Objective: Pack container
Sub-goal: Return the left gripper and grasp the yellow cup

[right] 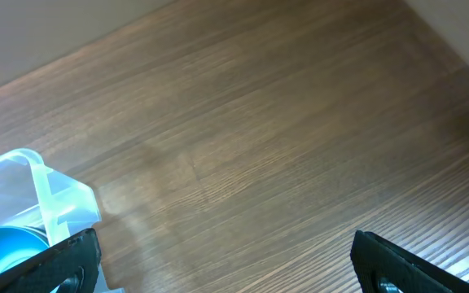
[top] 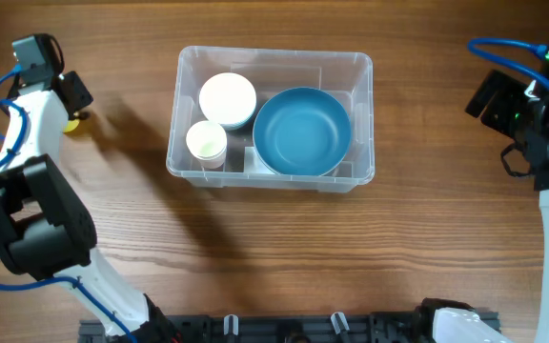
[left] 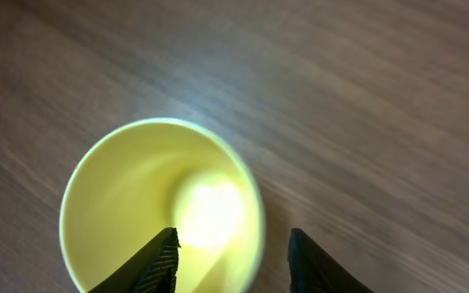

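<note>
Well apart, container [top: 274, 53] and left gripper [left: 233, 244], perhaps astride yellow cup [left: 129, 187].

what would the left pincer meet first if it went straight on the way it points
The yellow cup: the left pincer straddles its rim, one finger inside, one outside, so the wall would slide between them. Beyond that probably the table; depth is unclear.
</note>
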Motion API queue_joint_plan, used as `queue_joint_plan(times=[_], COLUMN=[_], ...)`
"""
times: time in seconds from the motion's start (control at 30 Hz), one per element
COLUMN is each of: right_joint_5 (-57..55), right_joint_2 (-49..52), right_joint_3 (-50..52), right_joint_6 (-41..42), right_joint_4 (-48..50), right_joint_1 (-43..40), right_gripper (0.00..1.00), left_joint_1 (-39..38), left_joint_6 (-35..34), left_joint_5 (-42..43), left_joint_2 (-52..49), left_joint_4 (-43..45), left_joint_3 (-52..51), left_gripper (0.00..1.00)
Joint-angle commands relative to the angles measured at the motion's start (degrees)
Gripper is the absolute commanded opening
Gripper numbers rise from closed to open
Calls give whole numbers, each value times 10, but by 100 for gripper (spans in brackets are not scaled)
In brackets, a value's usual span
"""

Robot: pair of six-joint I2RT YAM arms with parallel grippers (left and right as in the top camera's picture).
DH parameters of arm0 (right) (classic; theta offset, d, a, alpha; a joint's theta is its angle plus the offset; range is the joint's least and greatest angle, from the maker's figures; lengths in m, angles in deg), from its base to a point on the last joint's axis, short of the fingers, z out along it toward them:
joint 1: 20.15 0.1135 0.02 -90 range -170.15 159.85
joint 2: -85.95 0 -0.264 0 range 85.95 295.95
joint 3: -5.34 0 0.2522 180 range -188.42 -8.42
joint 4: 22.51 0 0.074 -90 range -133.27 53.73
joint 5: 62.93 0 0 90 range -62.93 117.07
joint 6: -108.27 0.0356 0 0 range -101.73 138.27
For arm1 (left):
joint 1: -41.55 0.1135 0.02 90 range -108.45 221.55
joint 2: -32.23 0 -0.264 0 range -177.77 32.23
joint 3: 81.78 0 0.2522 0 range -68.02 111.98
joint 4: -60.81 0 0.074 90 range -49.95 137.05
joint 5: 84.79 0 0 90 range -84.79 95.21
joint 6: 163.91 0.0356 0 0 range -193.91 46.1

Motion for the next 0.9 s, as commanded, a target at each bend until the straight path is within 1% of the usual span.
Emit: queue_joint_plan(times=[0.0, 0.13, 0.17, 0.2, 0.27, 0.33, 0.37, 0.53, 0.63, 0.7, 0.87], right_joint_5=[1, 1, 1, 1, 1, 1, 1, 1, 1, 1, 1], right_joint_2=[0, 0, 0, 0, 0, 0, 0, 0, 0, 0, 0], right_joint_3=[0, 0, 0, 0, 0, 0, 0, 0, 0, 0, 0], right_joint_6=[8, 8, 8, 8, 8, 8, 8, 8, 8, 8, 8], right_joint_4=[2, 2, 2, 2, 2, 2, 2, 2, 2, 2, 2], right_joint_1=[-2, -2, -2, -2, -2, -2, -2, -2, -2, -2, -2], right_gripper=[100, 100, 100, 100, 100, 100, 100, 100, 100, 100, 100], left_joint_1=[13, 14, 14, 14, 14, 14, 14, 14, 14, 14, 14], left_joint_6=[11, 11, 11, 11, 11, 11, 11, 11, 11, 11, 11], left_joint_5=[13, 19, 18, 18, 18, 18, 18, 18, 18, 18, 18], left_joint_2=[-18, -22, -22, -22, -22, -22, -22, -22, -22, -22, -18], left_joint_4=[-5, -5, -5, -5, -3, -3, -3, -3, -3, -1, 5], left_joint_3=[6, 6, 6, 6, 6, 6, 6, 6, 6, 6, 6], left_gripper=[43, 42, 40, 38, 26, 20, 18, 17, 8, 4, 4])
